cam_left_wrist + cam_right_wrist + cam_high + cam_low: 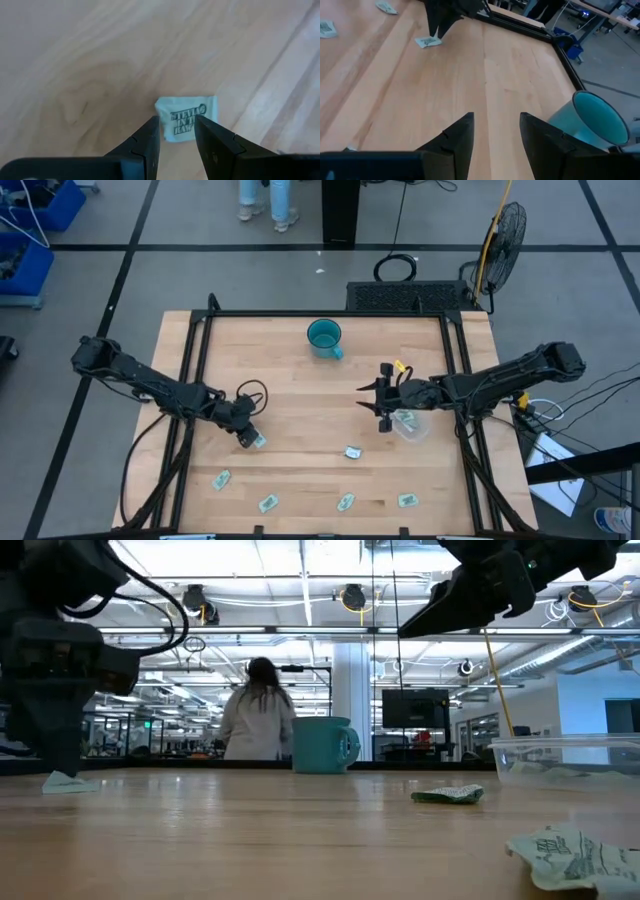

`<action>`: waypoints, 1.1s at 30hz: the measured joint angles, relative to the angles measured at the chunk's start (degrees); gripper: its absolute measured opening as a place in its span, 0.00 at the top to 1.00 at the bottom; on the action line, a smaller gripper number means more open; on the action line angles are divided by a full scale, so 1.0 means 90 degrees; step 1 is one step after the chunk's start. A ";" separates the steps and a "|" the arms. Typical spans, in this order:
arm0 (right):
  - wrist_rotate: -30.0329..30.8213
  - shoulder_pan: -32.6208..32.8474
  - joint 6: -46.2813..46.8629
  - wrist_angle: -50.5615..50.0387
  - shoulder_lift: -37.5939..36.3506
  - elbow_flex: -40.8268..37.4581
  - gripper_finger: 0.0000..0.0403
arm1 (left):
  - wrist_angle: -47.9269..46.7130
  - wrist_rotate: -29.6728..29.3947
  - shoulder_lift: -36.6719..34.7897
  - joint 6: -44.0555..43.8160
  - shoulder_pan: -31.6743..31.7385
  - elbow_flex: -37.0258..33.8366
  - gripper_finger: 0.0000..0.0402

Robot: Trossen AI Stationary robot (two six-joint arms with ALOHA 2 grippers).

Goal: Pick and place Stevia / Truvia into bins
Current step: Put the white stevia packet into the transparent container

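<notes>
Carefully: from above, your left gripper (248,439) sits low at a sachet (259,441), well apart from the clear tub (410,424) under your right gripper (382,399). Left wrist view: jaws apart, straddling only the packet's edge; closing may skid it away.

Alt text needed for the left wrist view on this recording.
A pale green and white paper Stevia sachet lies flat on the light wooden table, just beyond the left gripper, whose two dark jaws stand open and empty on either side of the sachet's near edge.
</notes>
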 joint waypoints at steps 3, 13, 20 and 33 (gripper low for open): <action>-0.0001 -0.0004 -0.0056 0.0002 0.0000 0.0000 0.63 | 0.0019 0.0112 -0.0001 -0.0046 0.0003 -0.0133 0.68; 0.0000 -0.0004 -0.0104 0.0058 0.0000 0.0000 0.63 | 0.0155 0.0175 -0.0011 0.0200 0.0004 -0.0225 0.70; -0.0002 -0.0006 -0.0187 0.0243 0.0000 0.0000 0.63 | 0.0121 0.0010 0.0000 0.1104 0.0002 -0.0239 0.96; -0.1328 -0.0991 0.2844 0.2054 0.1113 0.0012 0.63 | 0.1856 -0.3153 0.0005 0.4601 0.0492 0.0691 0.99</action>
